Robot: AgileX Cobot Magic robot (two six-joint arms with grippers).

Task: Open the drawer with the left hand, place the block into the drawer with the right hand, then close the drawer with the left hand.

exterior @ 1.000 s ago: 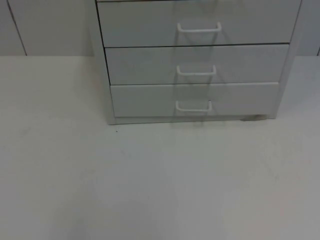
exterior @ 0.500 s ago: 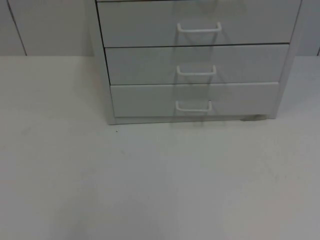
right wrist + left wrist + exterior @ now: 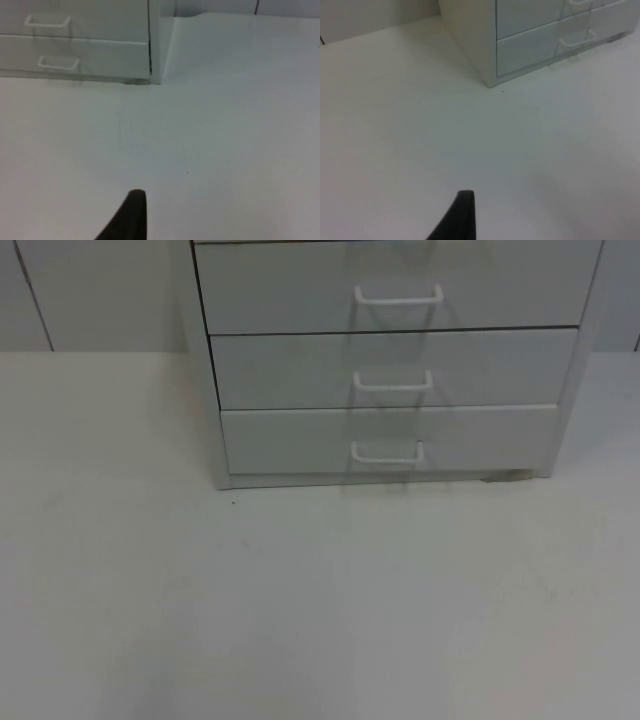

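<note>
A pale grey drawer cabinet [image 3: 390,360] stands at the back of the white table [image 3: 320,600]. Its top drawer [image 3: 290,290], middle drawer [image 3: 290,368] and bottom drawer [image 3: 290,440] are all shut, each with a white wire handle [image 3: 386,454]. My left gripper [image 3: 462,220] hovers over bare table, well in front of and to the left of the cabinet [image 3: 470,40] and its bottom drawer [image 3: 530,50]. My right gripper [image 3: 131,217] hangs over bare table, off the cabinet's right front corner [image 3: 155,75], with the bottom handle [image 3: 58,62] in sight.
The grey partition wall [image 3: 100,290] runs behind the table on both sides of the cabinet. A small dark foot [image 3: 505,476] peeks out under the cabinet's right front edge. White table stretches from the cabinet to the near edge.
</note>
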